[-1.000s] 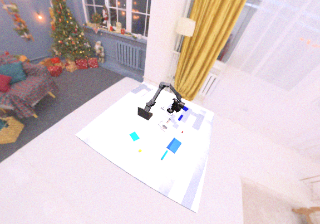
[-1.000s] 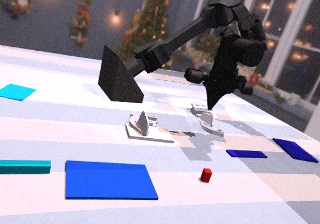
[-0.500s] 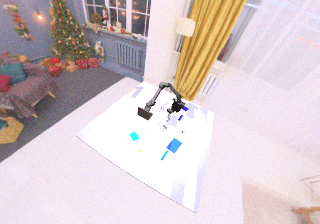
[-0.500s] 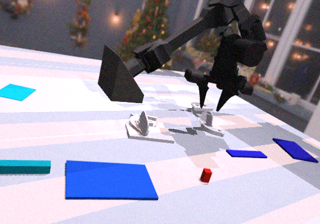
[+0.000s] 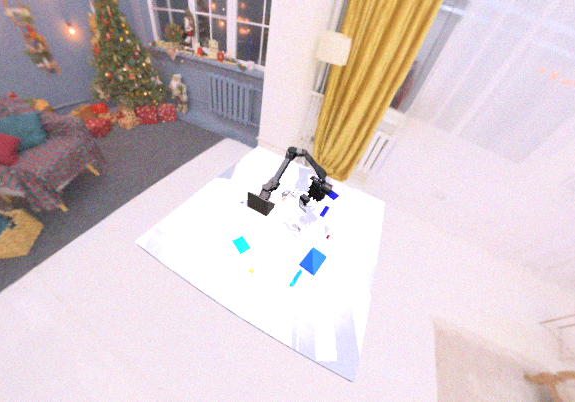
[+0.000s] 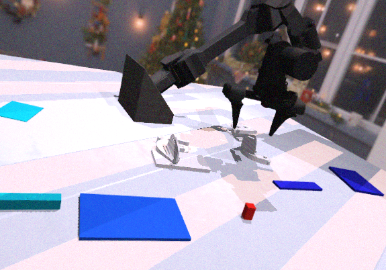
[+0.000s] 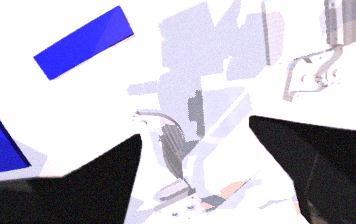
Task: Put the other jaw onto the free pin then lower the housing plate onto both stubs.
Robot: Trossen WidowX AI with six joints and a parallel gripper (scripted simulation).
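The tool [image 5: 311, 201] [image 6: 252, 131] [image 7: 195, 129] is empty, its fingers well apart and pointing down above the loose jaw [image 5: 303, 206] [image 6: 249, 145] [image 7: 172, 145]. That jaw lies off the base [image 5: 293, 227] [image 6: 182, 167] [image 7: 289, 93], on the table [image 5: 201, 240] [image 6: 54, 141] [image 7: 75, 110], ridged face exposed. The other jaw [image 6: 172, 149] stands at the base; its seating on the pin cannot be confirmed. The plate [image 5: 292, 193] [image 6: 246, 129] [image 7: 181, 206] is separate, near the loose jaw. Meshing and closure: incomplete. The red block [image 5: 328, 236] [image 6: 249, 211] sits apart from these parts.
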